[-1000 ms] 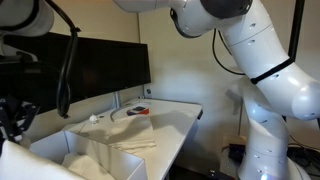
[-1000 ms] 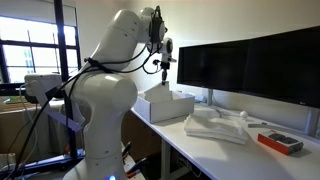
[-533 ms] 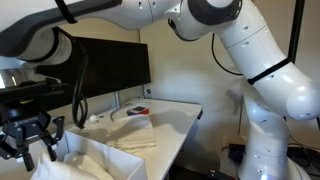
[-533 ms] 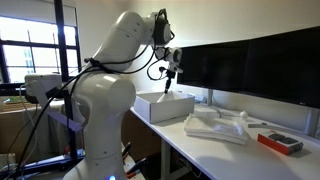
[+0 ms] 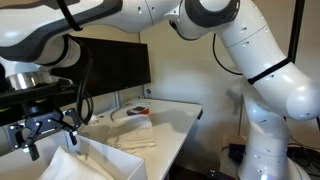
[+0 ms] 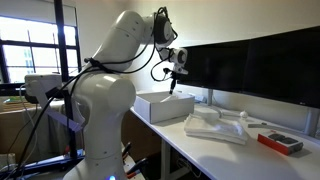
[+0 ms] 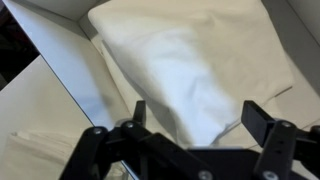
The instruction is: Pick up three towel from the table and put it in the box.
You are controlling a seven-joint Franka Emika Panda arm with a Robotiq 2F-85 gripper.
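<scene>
White towel (image 7: 200,60) lies inside box (image 7: 70,75); our gripper (image 7: 195,110) hangs above, jaws wide, empty; we judge this one delivered.

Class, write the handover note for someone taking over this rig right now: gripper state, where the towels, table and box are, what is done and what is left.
Gripper: open, holding nothing, hanging over the box.
In the box: a white towel lies loosely directly below the fingers. The frames show at least one more under it.
On the table: folded towels lie in a pile beside the box. I cannot count them exactly.
Done: at least two towels are in the box.
Left: check the count in the box, then carry towels over from the pile until it holds three.
</scene>
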